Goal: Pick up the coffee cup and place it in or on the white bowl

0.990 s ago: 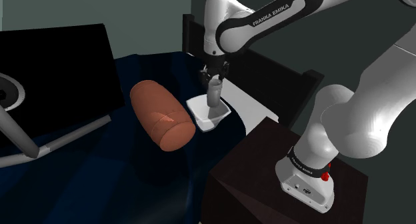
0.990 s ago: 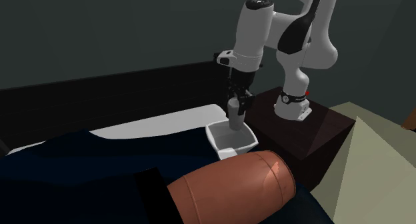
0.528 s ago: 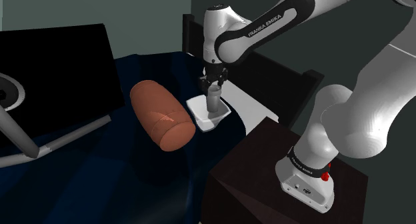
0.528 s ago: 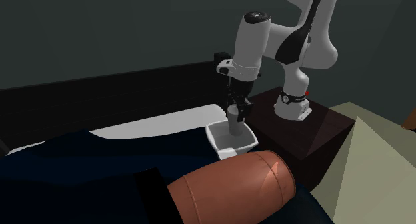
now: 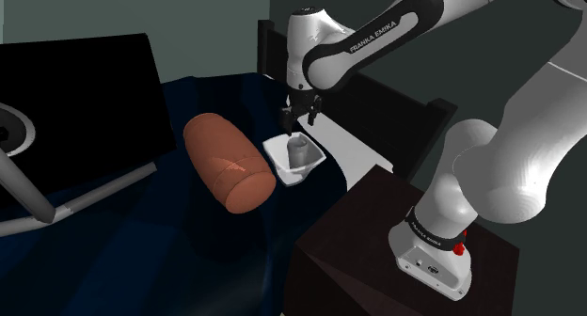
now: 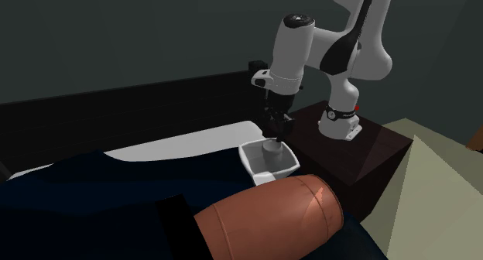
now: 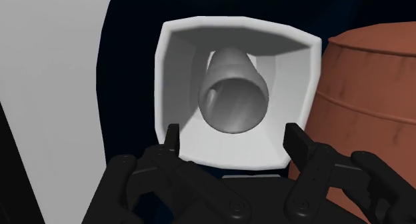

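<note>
Coffee cup (image 7: 233,96) sits inside the white bowl (image 7: 175,63), directly below my end effector (image 7: 233,133), its long axis pointing roughly up at me with a slight lean, and that end effector hangs wide open, gripping nothing.

- In the second exterior view the white bowl's (image 6: 272,171) near wall hides the lower part of the grey cup (image 6: 270,145).
- The brown cylinder (image 6: 272,213) runs off that view's bottom edge.
- My arm (image 5: 527,159) leaves the shoulder view at its top right corner.
- A grey tube (image 5: 38,207) is cut by the shoulder view's left edge; I cannot tell what it is.
</note>
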Motion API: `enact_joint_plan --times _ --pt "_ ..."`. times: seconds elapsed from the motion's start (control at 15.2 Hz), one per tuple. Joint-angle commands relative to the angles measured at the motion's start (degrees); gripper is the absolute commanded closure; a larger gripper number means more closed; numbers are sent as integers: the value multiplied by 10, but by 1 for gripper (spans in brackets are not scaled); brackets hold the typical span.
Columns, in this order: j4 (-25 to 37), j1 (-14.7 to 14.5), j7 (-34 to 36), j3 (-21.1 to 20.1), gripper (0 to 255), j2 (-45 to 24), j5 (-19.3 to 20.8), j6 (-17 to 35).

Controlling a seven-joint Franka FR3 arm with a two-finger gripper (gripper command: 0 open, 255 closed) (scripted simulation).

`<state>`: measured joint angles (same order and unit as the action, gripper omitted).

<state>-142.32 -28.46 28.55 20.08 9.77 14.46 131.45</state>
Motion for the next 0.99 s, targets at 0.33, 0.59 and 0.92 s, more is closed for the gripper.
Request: enact_joint_plan --times 0.33,0.59,0.92 --pt "18 -2 2 -6 0 25 0 -43" --pt "37 -4 3 -12 0 44 -1 -81" --pt "37 -4 3 -12 0 44 -1 -81"
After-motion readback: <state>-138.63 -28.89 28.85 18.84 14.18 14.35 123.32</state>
